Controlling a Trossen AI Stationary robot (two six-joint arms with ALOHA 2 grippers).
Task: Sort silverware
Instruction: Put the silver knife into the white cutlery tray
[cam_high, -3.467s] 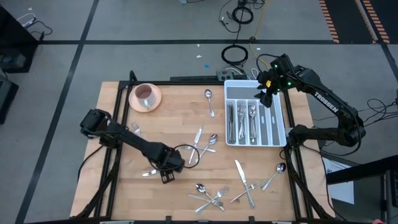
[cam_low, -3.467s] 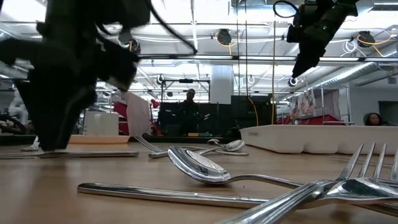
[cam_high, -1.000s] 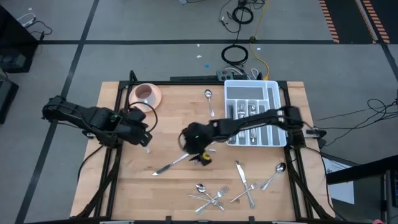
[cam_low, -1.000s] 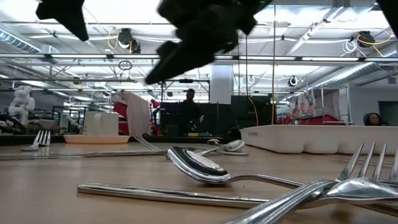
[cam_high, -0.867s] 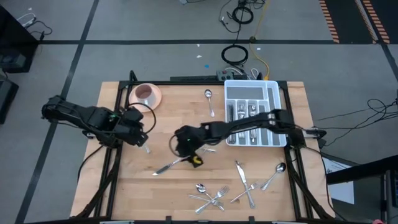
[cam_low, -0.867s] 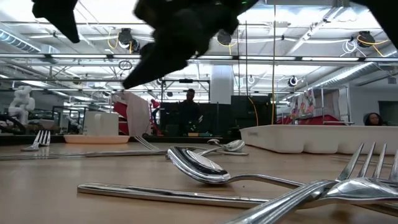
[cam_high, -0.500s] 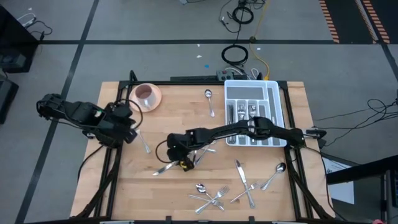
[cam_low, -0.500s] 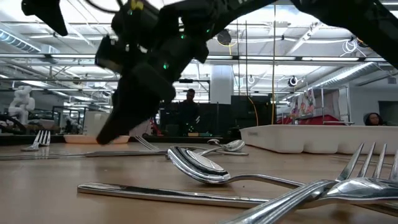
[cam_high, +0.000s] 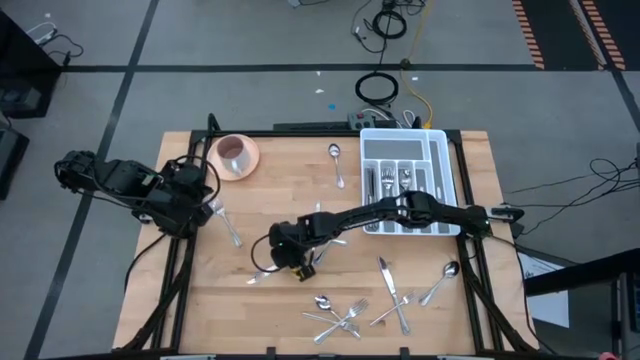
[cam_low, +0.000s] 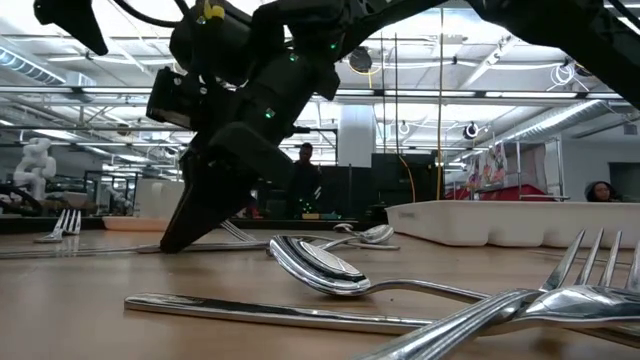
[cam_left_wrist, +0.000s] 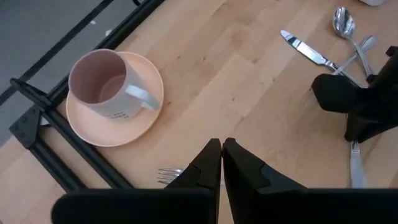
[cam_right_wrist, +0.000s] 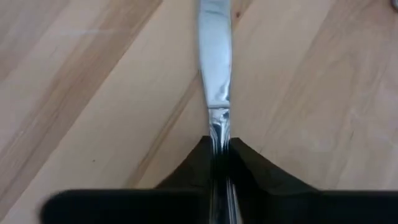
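Note:
A table knife (cam_right_wrist: 214, 62) lies flat on the wooden table, left of the middle, and my right gripper (cam_right_wrist: 219, 155) is shut on it; in the high view this gripper (cam_high: 288, 264) stands just right of the knife's free end (cam_high: 255, 278). In the low view its fingers (cam_low: 178, 240) reach down to the knife (cam_low: 90, 249). My left gripper (cam_left_wrist: 221, 149) is shut and empty, raised at the table's left edge (cam_high: 208, 200), above a fork (cam_high: 230, 228). More silverware lies scattered toward the near edge. My right gripper pinches the knife between its two fingers where the blade meets the handle (cam_right_wrist: 217, 127). The fingers come slanting down from the table's right side, one on each side of the knife. The knife lies flat on the table, its blade running on ahead of the fingers.
A pink cup on its saucer (cam_high: 234, 153) stands at the far left. The white divided tray (cam_high: 440, 160) at the far right holds several pieces. Loose pieces: a spoon (cam_high: 337, 165), a knife and spoon (cam_high: 335, 226), a pile (cam_high: 338, 316), and others (cam_high: 398, 296).
My right gripper has gone toward the table's left edge and down, tipping more steeply, until its fingers stand at the knife on the table. My left gripper has drawn back toward the table's left edge. The knife has shifted somewhat to the right on the table.

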